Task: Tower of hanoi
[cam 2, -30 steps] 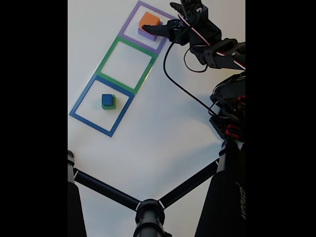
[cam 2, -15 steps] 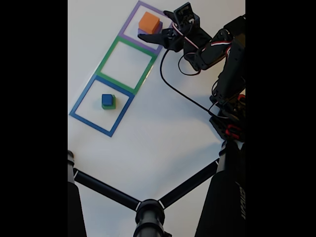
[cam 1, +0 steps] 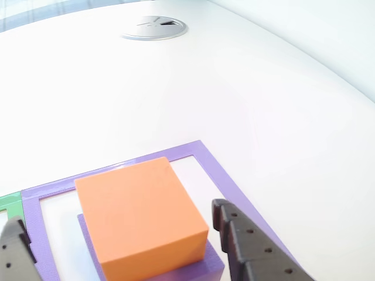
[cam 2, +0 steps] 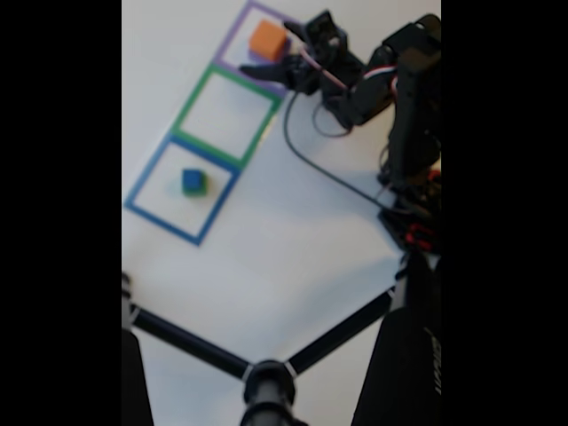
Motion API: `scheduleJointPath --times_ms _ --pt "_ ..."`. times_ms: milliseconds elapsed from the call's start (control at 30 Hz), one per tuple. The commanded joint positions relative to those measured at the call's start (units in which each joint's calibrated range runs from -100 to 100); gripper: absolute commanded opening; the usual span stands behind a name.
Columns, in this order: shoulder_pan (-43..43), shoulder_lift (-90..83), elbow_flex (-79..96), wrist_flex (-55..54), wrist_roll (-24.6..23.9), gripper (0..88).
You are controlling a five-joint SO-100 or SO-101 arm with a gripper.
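An orange cube (cam 1: 140, 213) sits on a flat purple block (cam 1: 193, 269) inside the purple square frame (cam 1: 208, 158). In the other view my gripper (cam 1: 117, 215) is open, with one black finger (cam 1: 249, 249) right of the cube and the other (cam 1: 14, 249) at the left edge. The fixed view is blurred: the gripper (cam 2: 266, 49) is open around the orange cube (cam 2: 267, 39) at the top. A small blue cube (cam 2: 193, 179) rests on a green block in the blue frame (cam 2: 142, 188). The green frame (cam 2: 186, 111) between them holds nothing.
Black tripod legs (cam 2: 186, 342) cross the bottom of the fixed view. The arm's base (cam 2: 413, 204) and a black cable (cam 2: 324, 169) lie on the right. A round metal grommet (cam 1: 155, 27) sits in the white table far behind the frames.
The arm has lifted its elbow and swung the gripper left. The open fingers now stand on both sides of the orange cube instead of beside it. No cube has moved.
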Motion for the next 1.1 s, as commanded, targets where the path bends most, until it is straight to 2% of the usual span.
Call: scheduleJointPath --times_ms 0,300,567,733,900,1067 --pt "-1.45 -0.01 -1.35 -1.37 0.0 21.6" --pt "-3.56 0.23 -1.63 -1.2 0.0 18.1" --pt "-4.42 -0.09 -1.72 -0.8 0.0 11.1" --pt "-4.71 -3.0 -1.44 2.36 0.0 9.7" --pt "-5.67 -13.73 0.65 12.56 0.0 8.9" --pt "-6.15 -32.87 -0.08 36.61 0.0 8.9"
